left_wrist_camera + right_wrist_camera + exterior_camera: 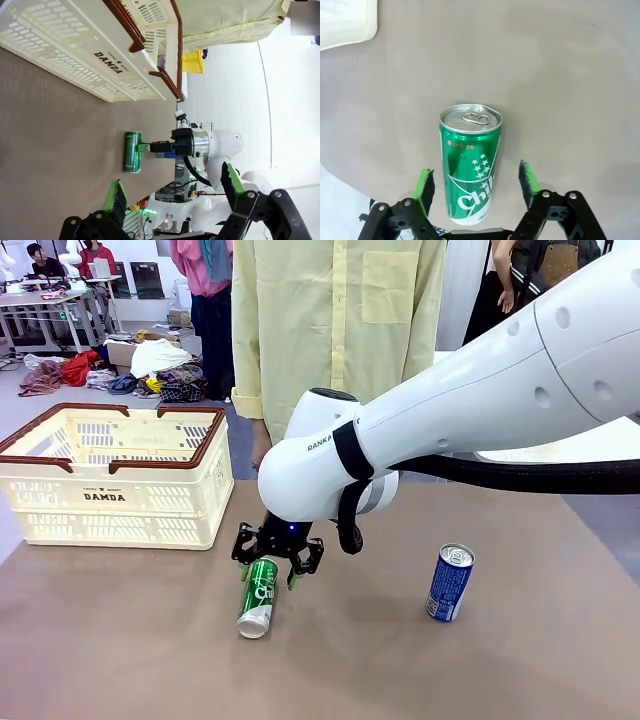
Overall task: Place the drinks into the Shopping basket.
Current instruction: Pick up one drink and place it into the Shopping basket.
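Green can [258,598]: on its side on the table [140,650], silver top away from the robot, base end between the fingers of the right gripper [270,575]. Not gripped: in the right wrist view, green pads [425,186] parted, a clear gap on either side of the can body.

Blue can [450,583]: upright on the table, well apart to the robot's right, untouched.

Shopping basket [60,495]: at the far left of the table, well apart from both drinks. Neither can inside; task judged barely begun.

Left gripper [174,192]: spread wide, holding nothing, hanging off to the left.

Hazards from here:
- Rolling of the green can on its round side if struck by one pad before the other.
- Weak hold near the base end; likely tilt or slip on lifting.
- Contact with the brown rim on the way across if carried too low.
- Dent or bounce if dropped from a height into the basket.
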